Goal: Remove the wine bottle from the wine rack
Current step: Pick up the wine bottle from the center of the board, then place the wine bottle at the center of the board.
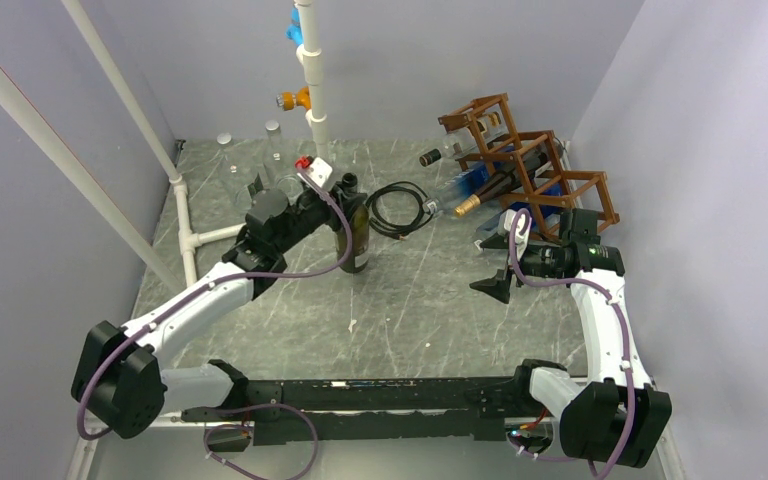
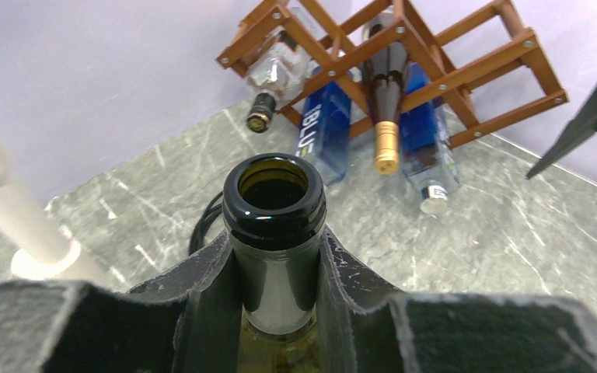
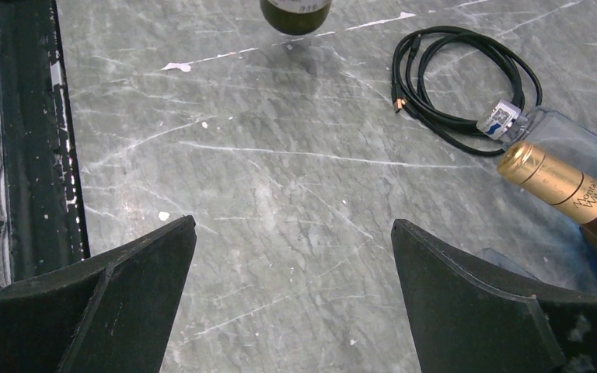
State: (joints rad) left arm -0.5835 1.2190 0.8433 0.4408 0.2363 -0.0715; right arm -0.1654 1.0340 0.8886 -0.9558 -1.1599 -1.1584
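Left gripper point(image 2: 276, 268) clasps wine bottle point(image 2: 274, 221); wrist view: uncorked.

One rack point(image 1: 530, 165) sits at 2 o'clock on the table point(image 1: 410, 310). There are seven bottles in all. Four lie in the rack: one clear bottle point(image 2: 276, 74) with a black cap, one blue bottle point(image 2: 326, 132), a second blue bottle point(image 2: 427, 148) with a white cap, and one dark bottle point(image 2: 385, 93) with gold foil. One green bottle point(image 1: 353, 240) is held upright above the table's middle. One coiled black cable point(image 1: 400, 208) lies at its 2 o'clock.

There are two arms, the left arm point(image 1: 190, 310) and the right arm point(image 1: 610, 310). Each has one gripper, the left gripper point(image 2: 277, 249) and the right gripper point(image 3: 293, 229).

Two clear glass bottles point(image 1: 225, 140) stand at 11 o'clock. One blue clip point(image 1: 293, 25) and one orange clip point(image 1: 295, 98) sit on the upright white pipe point(image 1: 312, 60) at 12 o'clock.
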